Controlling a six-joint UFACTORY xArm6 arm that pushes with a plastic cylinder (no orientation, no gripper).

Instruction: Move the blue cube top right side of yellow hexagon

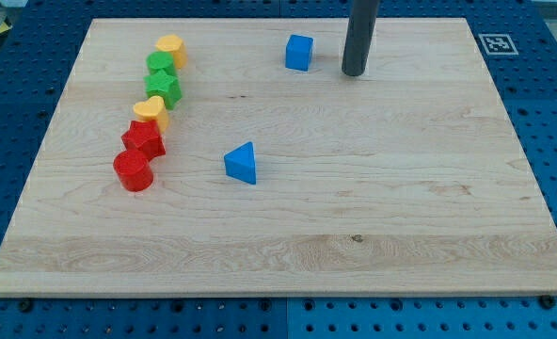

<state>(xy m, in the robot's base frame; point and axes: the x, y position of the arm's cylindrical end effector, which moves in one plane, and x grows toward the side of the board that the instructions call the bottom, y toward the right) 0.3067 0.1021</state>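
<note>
**Blue cube still short of yellow hexagon, push not finished**

We had no jaws on this rig, so nothing to report as released or clenched; our arm ended in a dark rod. My tip (355, 72) sat on the counter (401, 207) near the view's top, just beside the blue cube (299, 52) on its right, a small gap showing, not touching.

The cube lay near the top edge, well apart from the yellow hexagon (170, 48), which headed a curved line of blocks at the view's left: green block (160, 64), green star-like block (164, 88), yellow heart-like block (151, 110), red star-like block (144, 139), red cylinder (134, 170). A blue triangular block (242, 163) sat alone mid-counter.

We judged the task part way at best: cube was level with the hexagon but too far right. Left to do: a leftward push from our side, stopping at the hexagon's upper right without knocking it.
</note>
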